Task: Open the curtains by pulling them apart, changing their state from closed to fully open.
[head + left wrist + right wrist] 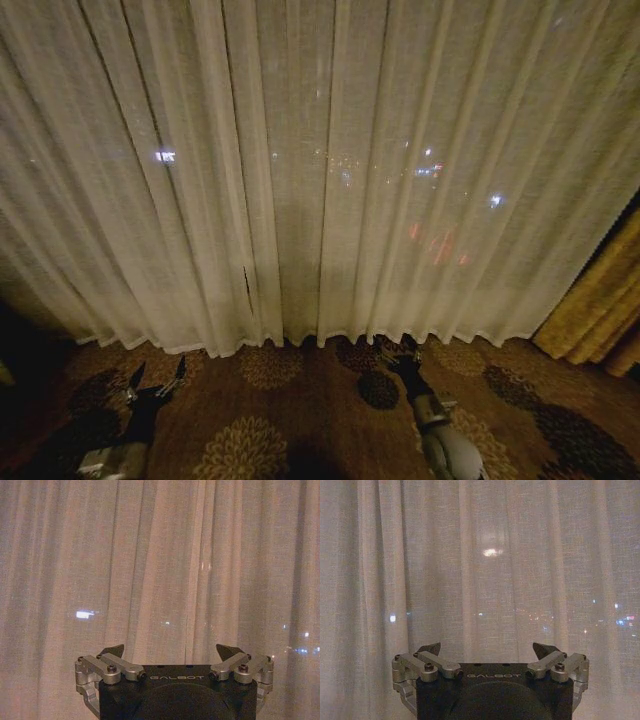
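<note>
The sheer cream-white curtains (330, 170) hang shut across the whole window, pleated from top to floor, with city lights glowing through. A dark slit marks where two panels meet low down (247, 285). My left gripper (157, 380) is low at the lower left, open, short of the fabric. My right gripper (400, 358) is low at the lower right, close to the curtain hem. In the left wrist view the left gripper (171, 652) is open, facing the curtains (165, 570). In the right wrist view the right gripper (488, 650) is open, facing the curtains (485, 580).
A thick golden-brown drape (600, 300) hangs at the right edge. Patterned brown carpet (300, 400) with floral medallions lies between me and the curtain hem.
</note>
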